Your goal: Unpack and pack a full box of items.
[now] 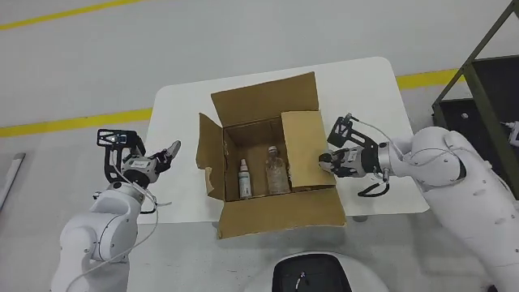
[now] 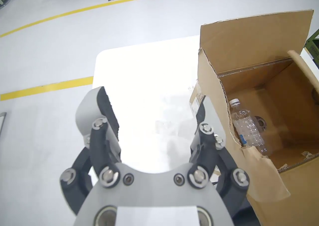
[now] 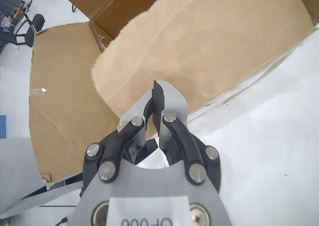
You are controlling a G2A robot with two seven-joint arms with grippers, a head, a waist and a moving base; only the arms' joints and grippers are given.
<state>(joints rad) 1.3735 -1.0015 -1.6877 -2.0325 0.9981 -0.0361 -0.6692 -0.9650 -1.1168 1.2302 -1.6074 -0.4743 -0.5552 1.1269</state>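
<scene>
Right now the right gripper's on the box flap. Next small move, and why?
Probably push the right flap inward, down over the opening. The right gripper looks shut and pressed against its outer face, and the flap leans in over the cardboard box, crowding the clear plastic bottle and spray bottle inside. The left gripper hangs open beside the box.

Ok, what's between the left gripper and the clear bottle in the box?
In the top view, going from the left gripper: bare table, then the box's torn side flap, then a smaller bottle, then the clear bottle.
</scene>
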